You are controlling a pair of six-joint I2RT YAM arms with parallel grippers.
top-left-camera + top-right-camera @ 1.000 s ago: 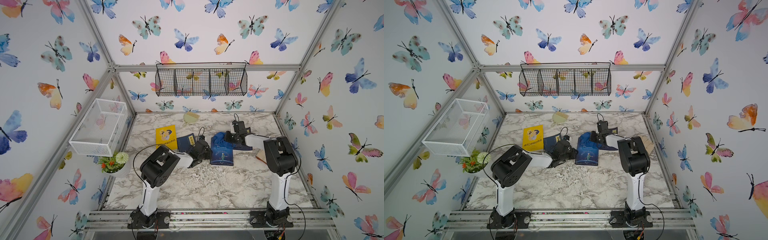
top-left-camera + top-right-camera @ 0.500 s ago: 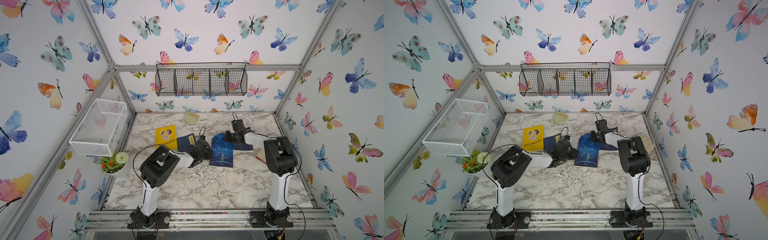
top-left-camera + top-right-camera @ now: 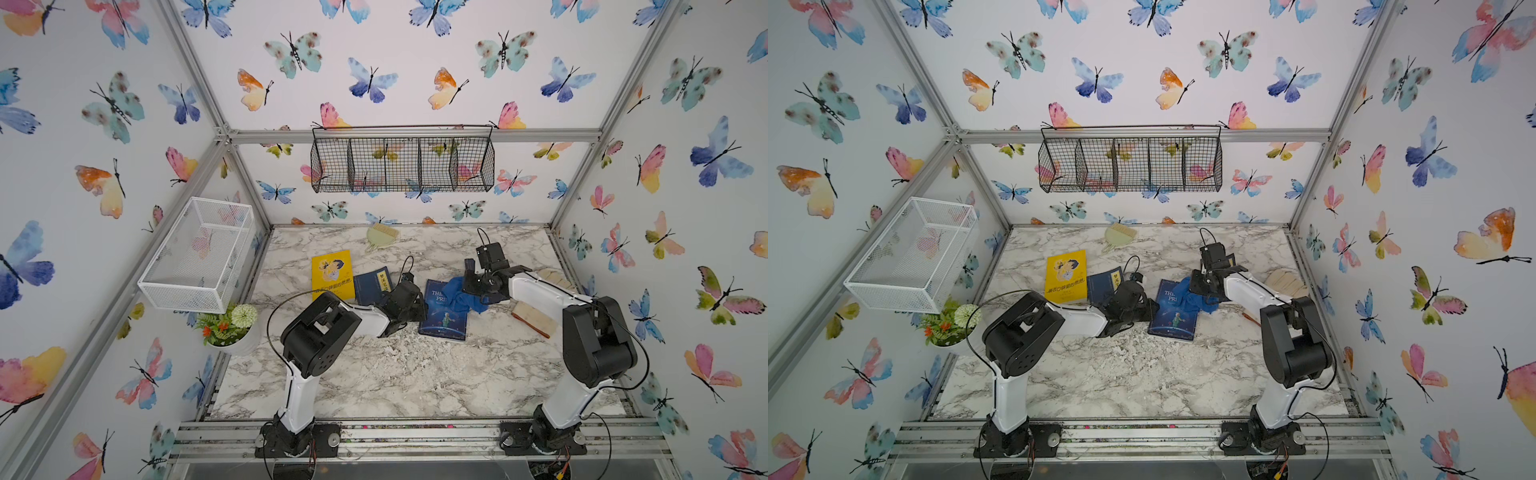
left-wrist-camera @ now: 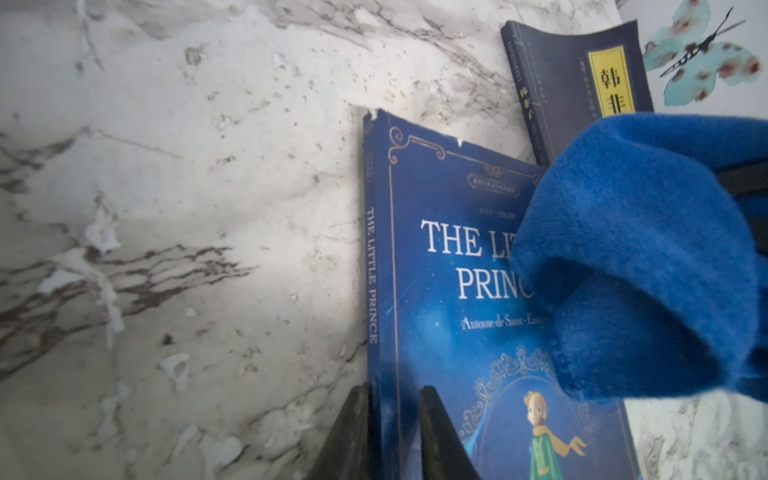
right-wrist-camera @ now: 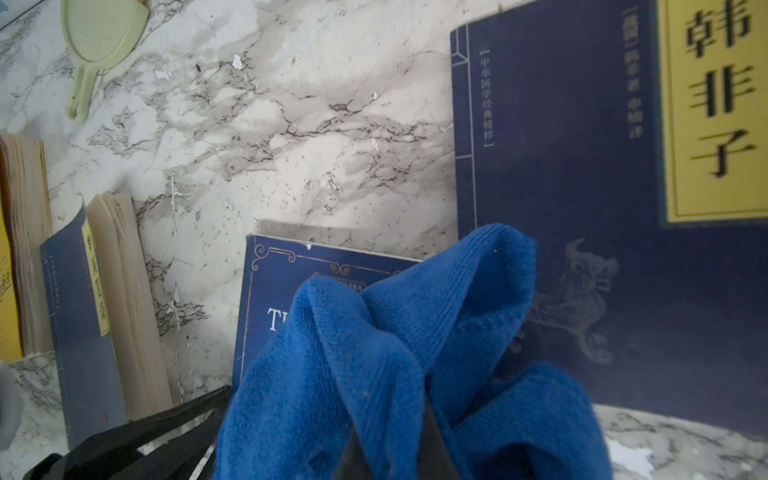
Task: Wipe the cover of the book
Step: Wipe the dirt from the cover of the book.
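The blue book point(image 3: 446, 322) point(image 3: 1175, 322) titled "The Little Prince" lies flat mid-table. A blue cloth point(image 3: 459, 297) point(image 3: 1196, 301) rests on the far right corner of its cover. My right gripper point(image 3: 471, 286) point(image 5: 392, 432) is shut on that cloth point(image 5: 374, 353), just above the book point(image 5: 270, 291). At the book's left edge, my left gripper point(image 3: 417, 305) point(image 4: 395, 388) is low. Its jaws stand slightly apart, one finger outside the spine and one over the cover point(image 4: 449, 332). The cloth point(image 4: 644, 270) hides part of the title.
A yellow book point(image 3: 332, 274) and a dark blue book point(image 3: 372, 284) lie left of the task book, and another dark blue book point(image 5: 582, 208) lies under the right arm. An open book point(image 3: 534, 318), green brush point(image 3: 380, 237), flower pot point(image 3: 232, 328) and white basket point(image 3: 199, 253) ring the table.
The right gripper has carried the cloth a little rightward and up, partly off the book's cover. The left arm stays at the spine, and its jaws have parted slightly.
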